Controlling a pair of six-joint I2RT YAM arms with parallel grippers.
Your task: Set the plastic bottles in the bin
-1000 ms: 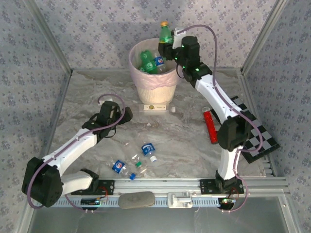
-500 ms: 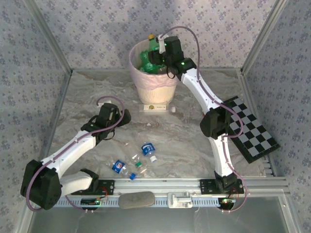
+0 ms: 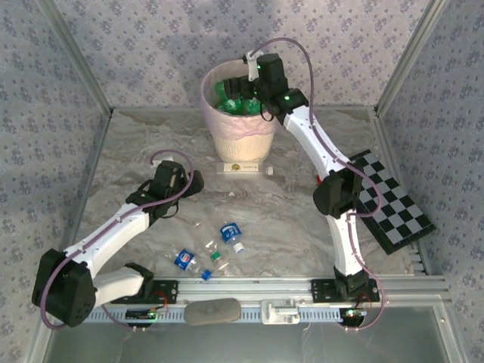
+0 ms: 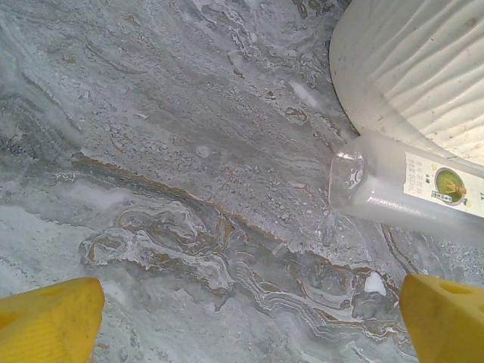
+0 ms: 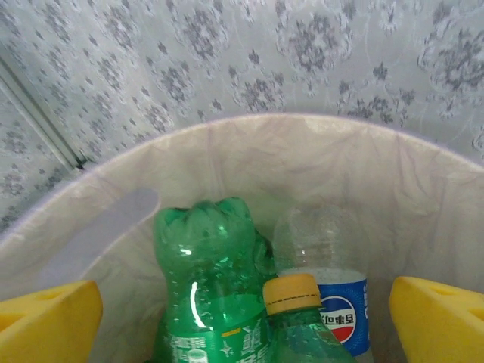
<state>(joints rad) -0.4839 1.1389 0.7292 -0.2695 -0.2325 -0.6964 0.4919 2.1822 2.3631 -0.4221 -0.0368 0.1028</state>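
Plastic bottles (image 5: 203, 280), green plus one blue-label, lie in the bin (image 5: 302, 117). Three loose bottles are on the worktop (image 3: 287, 204) between my arms, a fourth loose bottle at the bin's foot. Right tool (image 5: 242, 318) hovers over the bin, spread wide, gripping nothing. Left tool (image 4: 246, 321) also wide, low over the worktop by the bin's base.

Right pincer (image 5: 243, 321) released green bottle (image 5: 292, 296) into bin (image 3: 240, 140)

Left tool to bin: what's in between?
From the left tool: bare marble table, then a pale labelled item with a round mark lying at the foot of the bin. Seen in top and left wrist views.
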